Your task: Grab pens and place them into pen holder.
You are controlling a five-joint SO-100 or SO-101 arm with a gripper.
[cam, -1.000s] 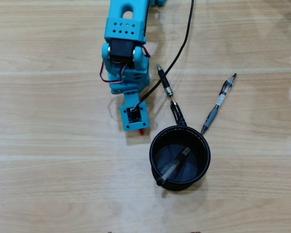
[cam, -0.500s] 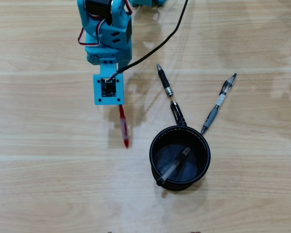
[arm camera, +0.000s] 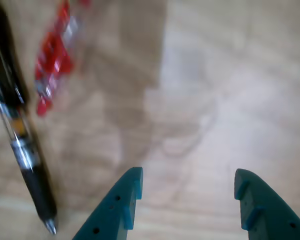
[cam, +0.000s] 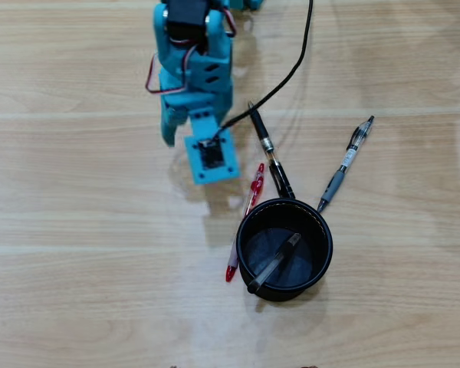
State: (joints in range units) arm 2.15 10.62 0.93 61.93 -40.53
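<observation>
The black pen holder (cam: 288, 296) stands at the lower middle of the overhead view, with a black pen (cam: 274, 263) leaning inside it. A red and white pen (cam: 245, 221) lies flat on the table against the holder's left side. A clear pen with a black cap (cam: 270, 153) and a clear pen with a grey sleeve (cam: 343, 165) lie just above the holder. In the wrist view my gripper (arm camera: 187, 175) is open and empty above bare wood. The capped pen (arm camera: 17, 130) and the blurred red pen (arm camera: 52, 60) lie to its left.
The teal arm (cam: 195, 69) reaches down from the top edge, and its wrist camera plate (cam: 211, 156) hangs left of the capped pen. A black cable (cam: 287, 73) runs from the plate to the top edge. The table (cam: 77, 253) is light wood.
The red pen hung from the gripper half a second ago. Now it lies loose on the table beside the holder. The arm has swung to the right, and the gripper is open.
</observation>
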